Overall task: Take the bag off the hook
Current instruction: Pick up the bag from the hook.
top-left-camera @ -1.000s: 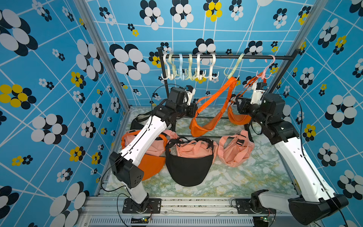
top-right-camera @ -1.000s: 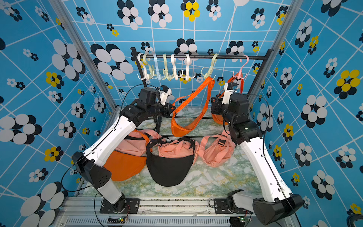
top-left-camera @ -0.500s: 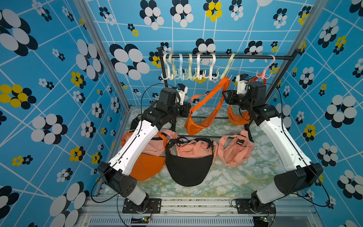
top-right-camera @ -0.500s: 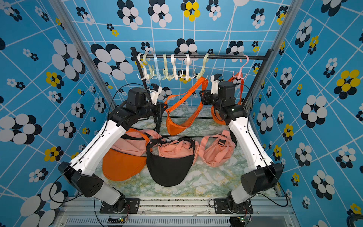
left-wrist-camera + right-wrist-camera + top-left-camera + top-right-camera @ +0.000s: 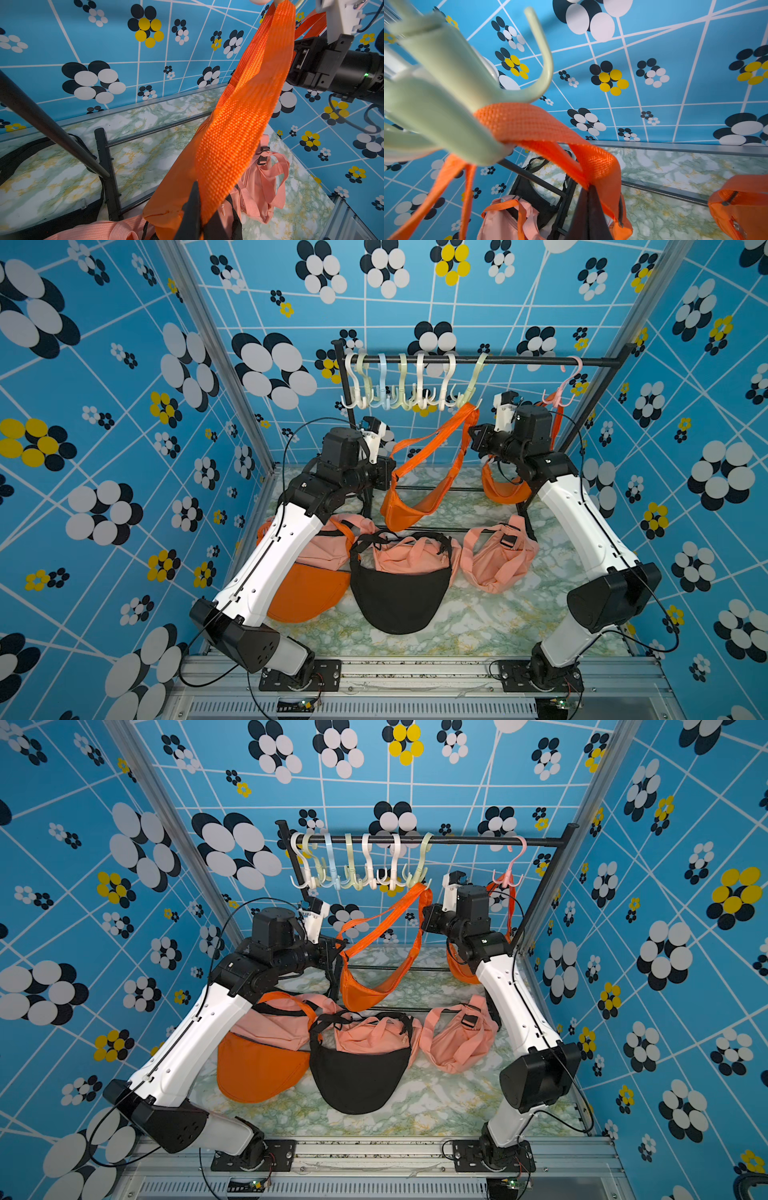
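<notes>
Above the marble tabletop point(image 5: 478, 626) in the blue flowered booth, the orange bag point(image 5: 409, 508) hangs by its strap point(image 5: 432, 443) from the pale green hook point(image 5: 436, 93), not yet off. My left gripper point(image 5: 197, 199) is clamped on the strap near the pouch, and my right gripper point(image 5: 588, 193) is clamped on it just under the hook; lifting the loop clear remains.

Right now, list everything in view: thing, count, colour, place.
Table: one, green-white marble.
Rack: one, black, at the back.
Hooks: eight on the rail; seven white, green or blue bunched left, one pink right.
Middle orange bag: one, strap over the last green hook.
Other orange bags: two; one on the pink hook, one under the left arm.
Pink bags: three, on the table.
Black bags: two; one front centre, one back left.
Left pincer: shut on that strap, low.
Right pincer: shut on it near the hook.
</notes>
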Robot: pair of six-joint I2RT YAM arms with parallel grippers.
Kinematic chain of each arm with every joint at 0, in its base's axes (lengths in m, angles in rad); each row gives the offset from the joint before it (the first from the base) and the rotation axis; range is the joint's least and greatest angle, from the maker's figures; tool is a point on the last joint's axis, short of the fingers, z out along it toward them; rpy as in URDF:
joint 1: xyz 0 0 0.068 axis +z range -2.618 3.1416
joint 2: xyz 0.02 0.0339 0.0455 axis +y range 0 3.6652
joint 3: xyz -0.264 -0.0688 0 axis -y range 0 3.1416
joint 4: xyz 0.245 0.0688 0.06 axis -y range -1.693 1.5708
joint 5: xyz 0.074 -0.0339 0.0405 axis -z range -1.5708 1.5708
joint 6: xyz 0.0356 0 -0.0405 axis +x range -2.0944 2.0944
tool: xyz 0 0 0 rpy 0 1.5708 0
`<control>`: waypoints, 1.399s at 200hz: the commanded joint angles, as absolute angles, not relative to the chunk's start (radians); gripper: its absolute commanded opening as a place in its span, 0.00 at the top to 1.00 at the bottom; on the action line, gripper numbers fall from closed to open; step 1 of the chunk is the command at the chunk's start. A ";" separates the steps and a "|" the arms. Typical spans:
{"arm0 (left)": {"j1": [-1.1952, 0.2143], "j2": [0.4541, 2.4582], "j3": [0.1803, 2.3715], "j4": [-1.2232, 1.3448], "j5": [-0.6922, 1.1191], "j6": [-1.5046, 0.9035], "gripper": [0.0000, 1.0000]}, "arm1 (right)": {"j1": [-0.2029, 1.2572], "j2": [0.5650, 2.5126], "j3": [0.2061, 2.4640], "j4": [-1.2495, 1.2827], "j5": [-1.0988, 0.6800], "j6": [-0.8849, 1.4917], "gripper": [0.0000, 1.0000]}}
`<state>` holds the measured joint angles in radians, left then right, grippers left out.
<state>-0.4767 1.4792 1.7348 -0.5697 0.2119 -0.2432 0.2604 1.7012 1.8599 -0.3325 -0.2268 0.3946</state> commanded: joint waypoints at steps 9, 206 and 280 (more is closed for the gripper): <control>-0.468 1.445 1.712 -0.535 0.213 -0.247 1.00 | 0.258 1.672 1.887 -0.312 -0.261 0.431 1.00; -0.457 1.403 1.699 -0.538 0.210 -0.242 1.00 | 0.244 1.713 1.958 -0.340 -0.200 0.358 1.00; -0.474 1.499 1.842 -0.520 0.308 -0.264 1.00 | 0.243 1.602 2.011 -0.403 -0.125 0.321 1.00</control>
<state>-0.4641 1.4731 1.7672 -0.5526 0.2558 -0.2531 0.2485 1.6474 1.9503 -0.3759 -0.1699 0.3614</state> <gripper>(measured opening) 0.054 0.053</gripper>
